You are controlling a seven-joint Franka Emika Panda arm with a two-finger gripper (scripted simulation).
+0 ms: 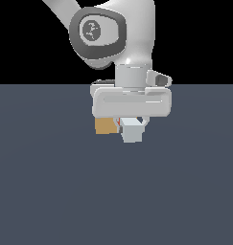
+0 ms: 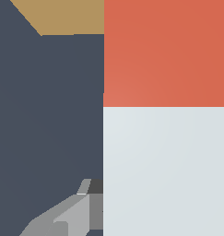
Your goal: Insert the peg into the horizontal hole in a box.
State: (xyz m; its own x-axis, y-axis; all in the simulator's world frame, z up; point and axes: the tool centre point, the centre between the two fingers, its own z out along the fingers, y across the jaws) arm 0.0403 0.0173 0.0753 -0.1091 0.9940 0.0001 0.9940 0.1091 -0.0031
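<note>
My gripper point(image 1: 133, 124) is shut on the peg point(image 1: 131, 132) and holds it above the floor. The peg's pale grey-white end faces the exterior camera, and only a sliver of its red part shows behind. In the wrist view the peg point(image 2: 164, 138) fills most of the picture, red-orange at the far end and white near the fingers point(image 2: 72, 216). The tan box point(image 1: 104, 126) sits just behind the gripper, toward the exterior view's left of the peg. A corner of the box shows in the wrist view point(image 2: 62, 16), off to one side of the peg's red end. The hole is hidden.
The dark grey-blue floor point(image 1: 51, 191) spreads around the box and gripper. The arm's white wrist and links point(image 1: 132, 52) rise above the gripper and hide what lies behind them.
</note>
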